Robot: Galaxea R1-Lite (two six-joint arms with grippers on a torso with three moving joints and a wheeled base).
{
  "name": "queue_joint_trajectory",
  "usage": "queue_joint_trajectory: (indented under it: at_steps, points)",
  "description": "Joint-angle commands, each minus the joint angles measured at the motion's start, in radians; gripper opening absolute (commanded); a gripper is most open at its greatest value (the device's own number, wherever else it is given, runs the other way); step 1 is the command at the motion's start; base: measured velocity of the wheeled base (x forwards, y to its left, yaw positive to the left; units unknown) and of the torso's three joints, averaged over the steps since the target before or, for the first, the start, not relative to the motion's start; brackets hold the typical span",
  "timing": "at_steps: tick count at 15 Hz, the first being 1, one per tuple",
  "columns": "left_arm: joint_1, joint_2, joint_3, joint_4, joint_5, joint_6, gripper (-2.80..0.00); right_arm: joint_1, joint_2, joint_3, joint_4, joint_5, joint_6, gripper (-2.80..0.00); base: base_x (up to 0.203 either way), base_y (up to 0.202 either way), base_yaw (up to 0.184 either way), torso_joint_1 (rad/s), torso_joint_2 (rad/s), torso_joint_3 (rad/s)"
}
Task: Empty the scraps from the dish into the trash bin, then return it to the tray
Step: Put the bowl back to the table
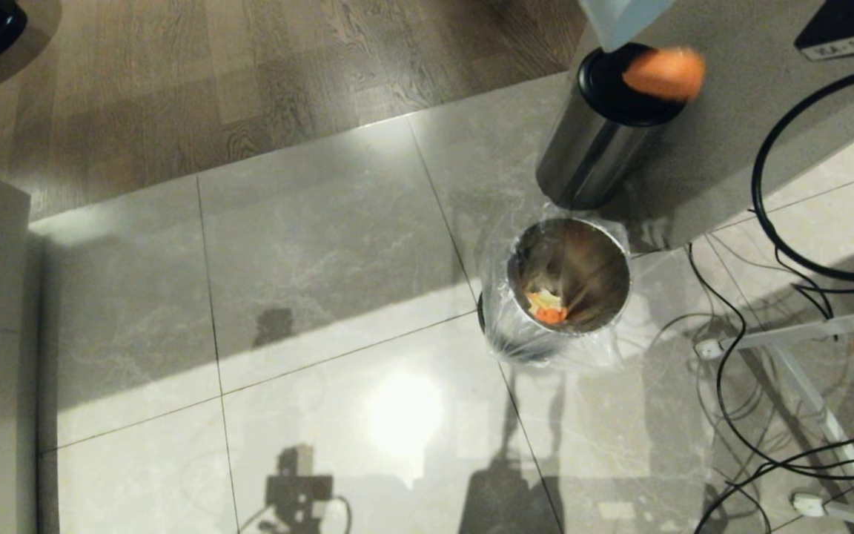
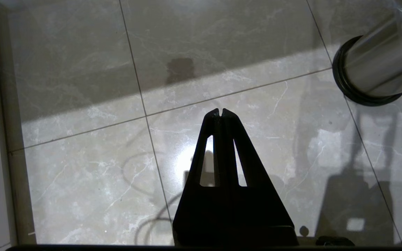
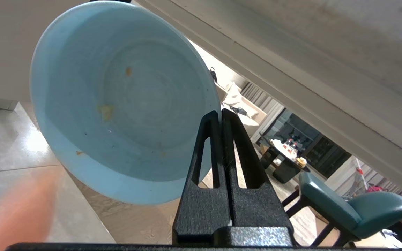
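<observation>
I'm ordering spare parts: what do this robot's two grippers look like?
Both match: the left gripper and right gripper are matte black, each with two tapering triangular jaws pierced by a long slot, on a broad block base. The right one's surface looks finely textured. A black cable and a white label show on the right arm's housing.

Head cam down; L wrist shares trash bin (image 1: 568,278).

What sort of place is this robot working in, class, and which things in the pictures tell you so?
Probably a home, near a kitchen or dining area. The floor changes from polished tiles to wood boards, a lined trash bin holds food scraps, and a teal chair and set table stand beyond.
</observation>
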Motion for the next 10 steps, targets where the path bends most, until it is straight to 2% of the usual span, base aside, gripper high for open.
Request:
queue_joint_trajectory:
  at_steps: [1, 10]
  points:
    - [0.001, 0.001, 0.000, -0.001, 0.000, -0.001, -2.80, -0.002, -0.020, 0.026, -0.048, 0.006, -0.007, -2.80, 0.000, 0.000, 0.000, 0.000, 0.00, 0.000]
    - [0.000, 0.001, 0.000, -0.001, 0.000, -0.001, -2.80, -0.012, -0.019, 0.123, -0.048, 0.004, -0.018, -2.80, 0.000, 0.000, 0.000, 0.000, 0.00, 0.000]
